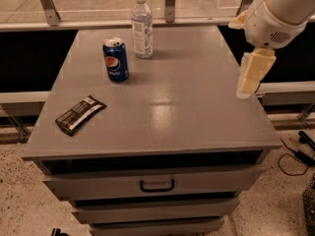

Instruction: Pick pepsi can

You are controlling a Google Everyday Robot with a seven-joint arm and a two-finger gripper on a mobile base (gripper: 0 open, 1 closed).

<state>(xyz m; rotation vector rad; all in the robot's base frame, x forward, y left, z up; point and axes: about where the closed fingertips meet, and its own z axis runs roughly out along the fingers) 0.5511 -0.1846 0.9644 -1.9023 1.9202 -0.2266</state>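
Note:
The pepsi can [115,59] stands upright on the grey cabinet top [172,107], towards the back left. It is blue with a silver top and a round red-white-blue logo. My gripper [252,75] hangs over the right edge of the cabinet top, far to the right of the can and well apart from it. Its cream-coloured fingers [255,70] point down and hold nothing that I can see.
A clear water bottle [141,26] with a white cap stands just behind and right of the can. A dark snack-bar wrapper [79,114] lies flat near the front left. Drawers [156,185] are below the top. Cables [300,151] lie on the floor at right.

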